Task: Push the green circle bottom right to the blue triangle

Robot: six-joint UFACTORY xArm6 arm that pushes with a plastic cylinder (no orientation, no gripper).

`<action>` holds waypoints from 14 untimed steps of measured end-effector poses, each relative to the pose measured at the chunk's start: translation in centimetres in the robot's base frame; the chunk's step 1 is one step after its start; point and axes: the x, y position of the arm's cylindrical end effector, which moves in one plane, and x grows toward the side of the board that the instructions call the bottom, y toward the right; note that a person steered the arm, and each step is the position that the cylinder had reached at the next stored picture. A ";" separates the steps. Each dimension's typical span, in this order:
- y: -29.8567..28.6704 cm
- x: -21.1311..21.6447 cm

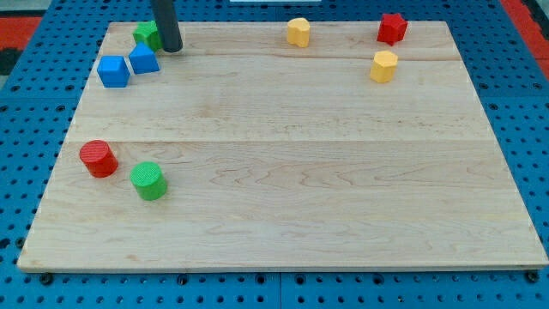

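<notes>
Down near the view's bottom left, the green circle [148,180] is standing upright on its flat end, round face up, so honestly no long axis and no direction it points that I can make out. Just up and to its left sits a red cylinder [98,159], close but apart from it.

The blue triangle [143,59] is way up in the top left corner, well apart from the green circle. A blue cube [113,71] sits just beside it on the left, looks like they're touching or nearly so. Behind those is another green block [147,34], shape hard to tell since my rod partly covers it.

My tip [171,49] is planted right next to that green block, on its right, and just above-right of the blue triangle. It's a plain rod, so nothing to open or close and it has hold of nothing.

Along the top right: a yellow block [298,32], a red block [392,27], and a second yellow block [383,66] below it.

Surface is a light wooden board [300,172] made of planks, lying on a blue pegboard table [523,103] full of holes. No writing I can read.
</notes>
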 end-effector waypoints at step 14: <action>-4.6 26.4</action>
